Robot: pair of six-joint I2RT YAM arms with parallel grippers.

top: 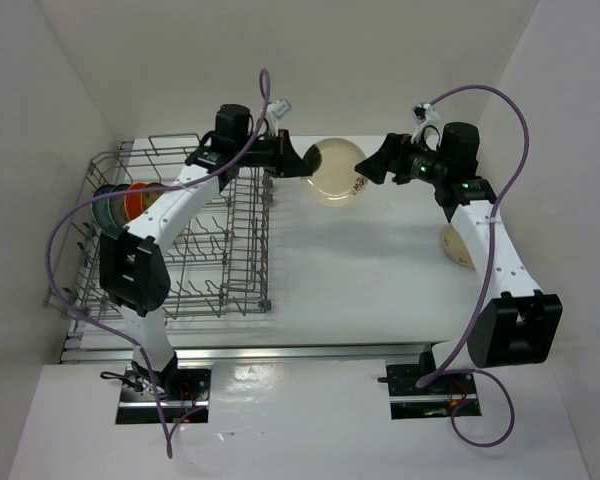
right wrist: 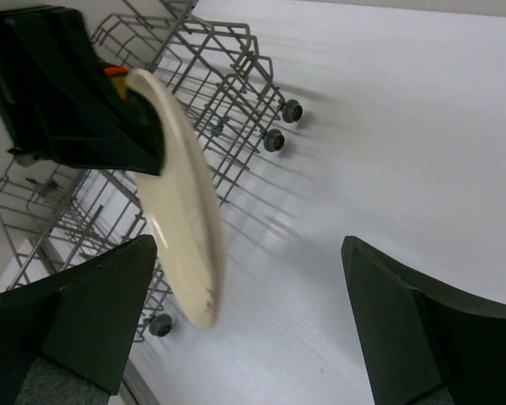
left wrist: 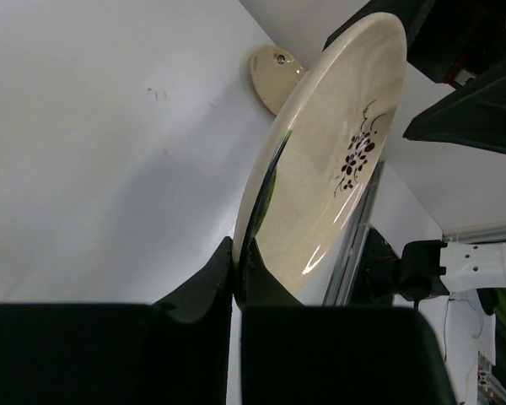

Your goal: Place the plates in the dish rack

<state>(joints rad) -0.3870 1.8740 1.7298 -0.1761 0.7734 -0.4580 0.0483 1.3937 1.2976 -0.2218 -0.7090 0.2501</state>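
Cream, dark-marked plate (top: 335, 172) is clamped at its rim in the left claw (top: 302, 163) near the counter's (top: 380, 285) far edge, beside the dish rack (top: 195, 275); the right claw (top: 371, 165) is spread wide.

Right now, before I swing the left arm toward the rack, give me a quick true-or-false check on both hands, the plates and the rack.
1. The left hand is shut on the rim of the dark-marked cream plate. True.
2. The right hand is clamped on that plate too. False: it stands wide open and is not gripping it.
3. The dish rack holds no plates. False: coloured plates stand at its left end.
4. A second cream plate lies on the table beside the right arm. True.
5. The held plate hangs over the rack. False: it hangs over the table, just right of the rack.
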